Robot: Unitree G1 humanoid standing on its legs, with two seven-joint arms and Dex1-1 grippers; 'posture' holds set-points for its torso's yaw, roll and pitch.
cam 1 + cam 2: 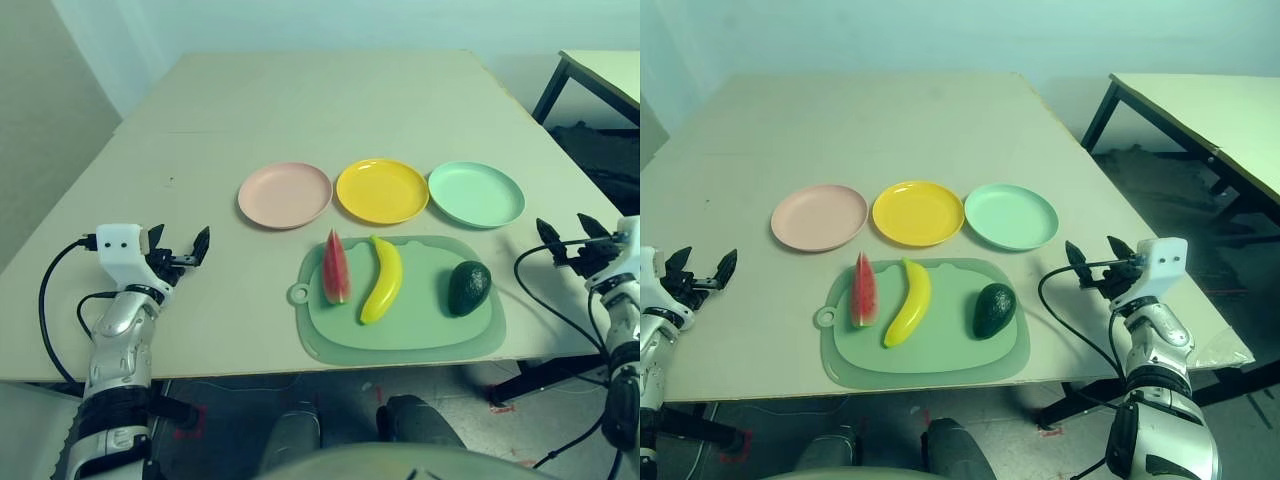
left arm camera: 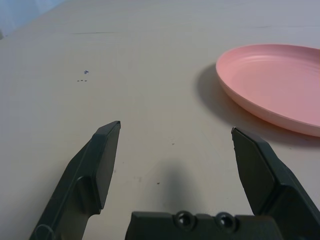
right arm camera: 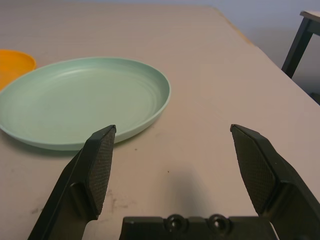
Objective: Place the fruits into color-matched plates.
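Left eye view: your left arm reaches forward over the near edge of the bench (image 1: pixel 230 110), to the left of the cutting mat (image 1: pixel 330 345), its silver forearm pointing away from you. Your left gripper (image 1: pixel 181 247) hovers well apart from the mat, on its left, its jaws released and spread wide with nothing between them. Your right arm mirrors it to the right of the mat, and your right gripper (image 1: pixel 1099 262) also has its jaws released, wide and empty, angled forward and a little inward.

On the mat lie all three fruits: the watermelon wedge (image 1: pixel 336 270) toward its left, the banana (image 1: pixel 383 282) just beside the wedge, and the avocado (image 1: pixel 469 288) toward the mat's right side. Beyond the mat, you have three empty plates in a row: the pink plate (image 1: pixel 285 195) beyond its left part, the yellow plate (image 1: pixel 382 191) in the middle, and the mint green plate (image 1: pixel 477 194) beyond its right part.
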